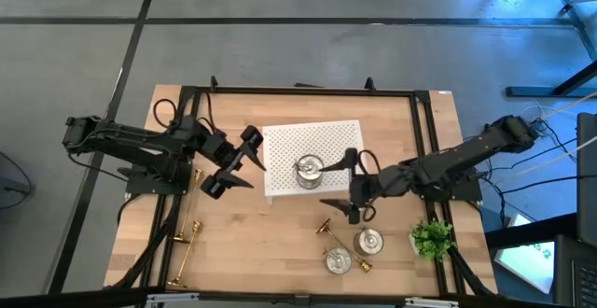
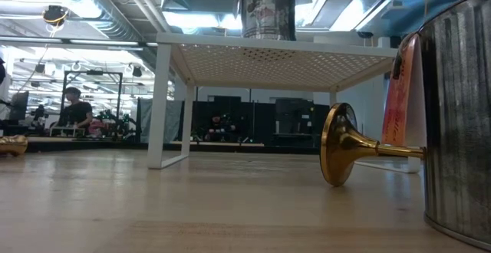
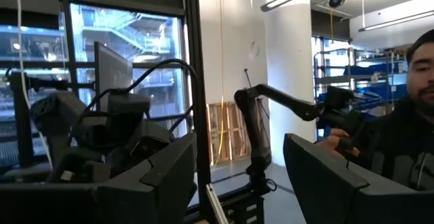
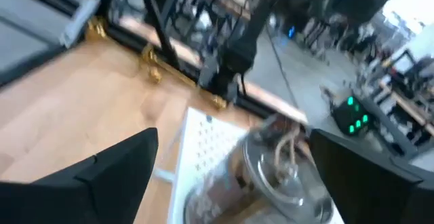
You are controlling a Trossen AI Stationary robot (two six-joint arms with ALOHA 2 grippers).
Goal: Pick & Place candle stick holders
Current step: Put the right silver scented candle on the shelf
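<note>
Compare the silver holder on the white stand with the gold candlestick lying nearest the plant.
The silver holder is squat and round; the gold candlestick is slim with a flared base. The holder stands upright, the candlestick lies on its side. The holder sits on the white stand, the candlestick on the table. Both are shiny metal, and neither is in a claw.

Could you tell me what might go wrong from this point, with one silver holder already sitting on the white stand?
1. The open right gripper sits right beside the silver holder on the white stand; a careless move could knock it off.
2. A gold candlestick lies on its side next to two silver holders, so grasping one may nudge the others.
3. The open left gripper hovers at the stand's edge and might bump it.
</note>
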